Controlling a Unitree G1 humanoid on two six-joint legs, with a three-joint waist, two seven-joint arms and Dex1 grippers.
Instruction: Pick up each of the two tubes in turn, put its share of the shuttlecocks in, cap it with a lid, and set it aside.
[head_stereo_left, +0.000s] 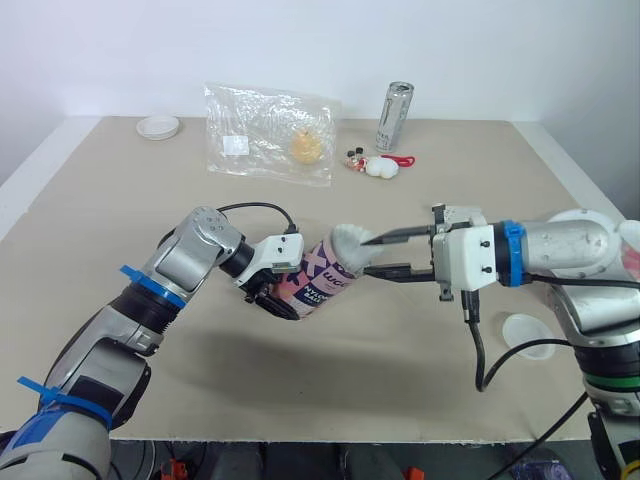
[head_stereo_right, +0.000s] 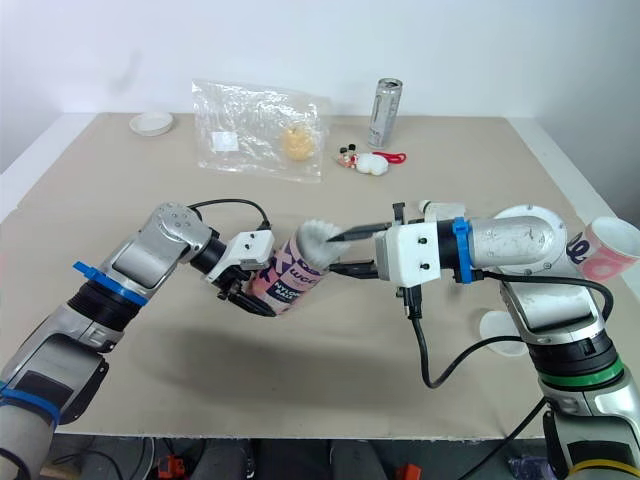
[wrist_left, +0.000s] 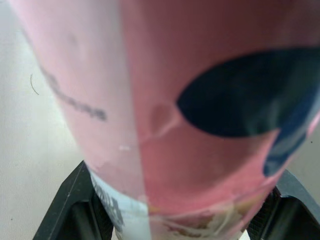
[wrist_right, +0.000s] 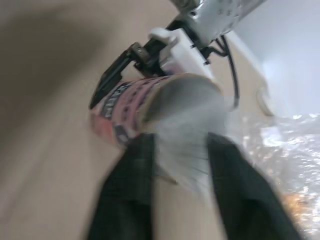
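Left gripper (head_stereo_left: 285, 295) is clamped around the lower end of a pink tube (head_stereo_left: 320, 280). I see the tube tilted over the middle of the table (head_stereo_left: 300, 400), open mouth pointing up toward the right arm. Right gripper (head_stereo_left: 375, 255) is opening around a white shuttlecock (head_stereo_left: 350, 245), feathers right at the tube's mouth; from the right wrist the feathers sit between the two black fingers. One white lid (head_stereo_left: 158, 126) lies at the far left corner. Another lid (head_stereo_left: 525, 330) lies near the right edge, under the right arm. A second pink tube (head_stereo_right: 610, 250) shows at the right edge. Along the far edge: a plastic bag (head_stereo_left: 268, 132), a can (head_stereo_left: 394, 116), a small toy (head_stereo_left: 380, 165).
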